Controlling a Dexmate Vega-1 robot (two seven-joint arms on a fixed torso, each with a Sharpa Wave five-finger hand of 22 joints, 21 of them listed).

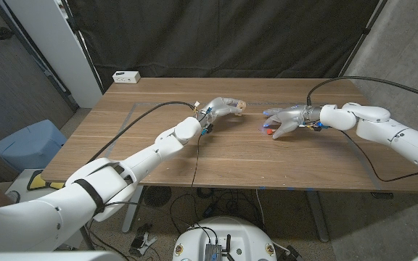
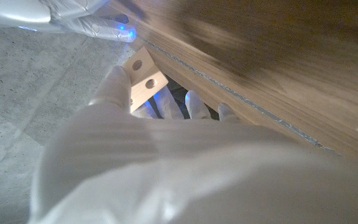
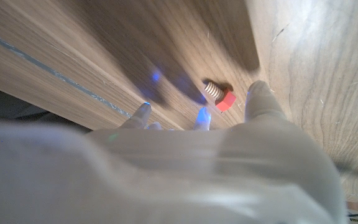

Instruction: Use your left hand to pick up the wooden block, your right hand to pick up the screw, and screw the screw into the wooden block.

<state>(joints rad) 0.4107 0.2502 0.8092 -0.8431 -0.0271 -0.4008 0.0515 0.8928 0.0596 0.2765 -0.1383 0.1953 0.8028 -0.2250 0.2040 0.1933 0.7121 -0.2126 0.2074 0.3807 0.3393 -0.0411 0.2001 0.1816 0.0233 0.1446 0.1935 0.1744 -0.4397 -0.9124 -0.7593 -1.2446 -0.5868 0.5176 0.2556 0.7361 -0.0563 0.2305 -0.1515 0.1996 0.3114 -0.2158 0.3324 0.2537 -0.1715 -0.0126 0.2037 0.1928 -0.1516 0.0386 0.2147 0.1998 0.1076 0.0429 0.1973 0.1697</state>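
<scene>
The wooden block point(image 2: 143, 79) is being pinched aloft by the left robot hand point(image 1: 222, 109), while the screw point(image 3: 220, 94), lying on the desk point(image 1: 158, 145) at three o'clock, is being approached by the spread right robot hand point(image 1: 285, 120) and risks being nudged away

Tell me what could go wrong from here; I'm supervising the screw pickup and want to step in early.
1. The small red-headed screw lies flat on the wooden table, just ahead of the right robot hand, whose fingers are spread over it; a clumsy closing could roll it away.
2. The left robot hand holds the pale wooden block with two holes near its fingertips, raised off the table; that shallow hold might slip or twist under the screw's push.
</scene>
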